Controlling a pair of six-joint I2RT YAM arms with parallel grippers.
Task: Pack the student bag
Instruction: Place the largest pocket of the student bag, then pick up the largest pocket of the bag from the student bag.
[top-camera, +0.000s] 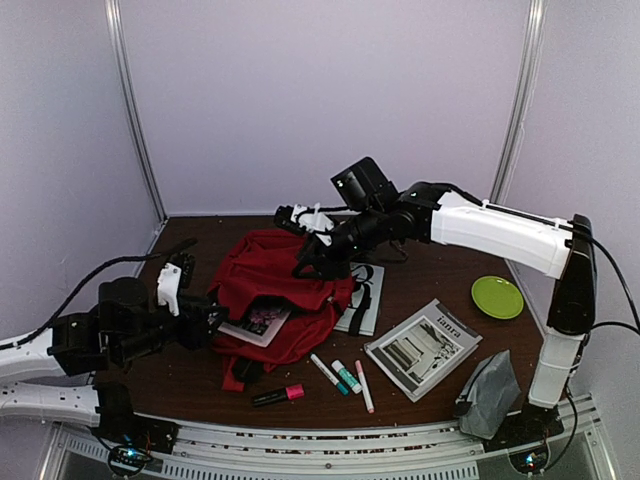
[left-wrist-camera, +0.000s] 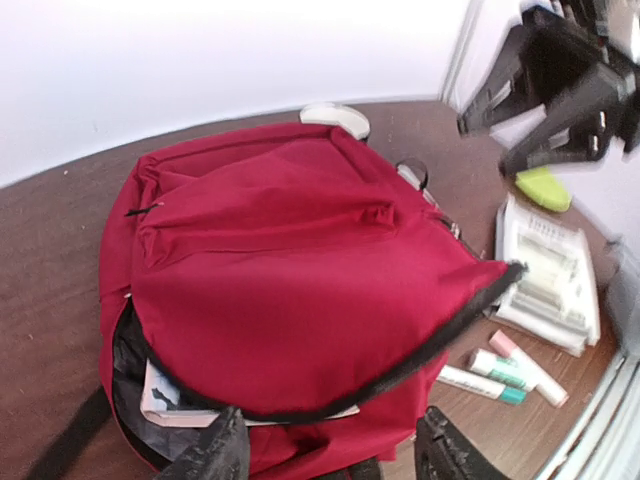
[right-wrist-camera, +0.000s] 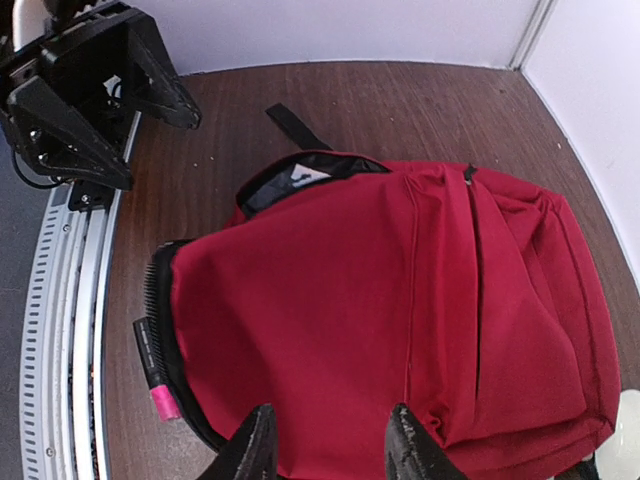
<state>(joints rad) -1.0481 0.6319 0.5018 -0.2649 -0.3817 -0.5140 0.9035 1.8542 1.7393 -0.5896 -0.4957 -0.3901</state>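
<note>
Student bag (top-camera: 285, 285) is lying flat mid-table, its mouth gaping toward the L arm. L gripper (left-wrist-camera: 335, 450) is hovering at that mouth, jaws parted, gripping nothing. R gripper (right-wrist-camera: 330, 445) is hanging over the bag's far end, jaws also apart, empty. Prob. the 2 are positioned to work the opening. 1 book (left-wrist-camera: 165, 395) is sitting partway inside the bag; markers (top-camera: 342, 377) and a booklet (top-camera: 422, 348) are lying outside it.

Table (top-camera: 430, 270) holds green plate (top-camera: 497, 296), booklet (top-camera: 422, 349), markers (top-camera: 346, 377), grey pouch (top-camera: 489, 394).

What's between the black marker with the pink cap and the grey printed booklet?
Three pens side by side: a slim white pen, a teal-and-white marker and a pale pink pen. The top view shows it.
</note>
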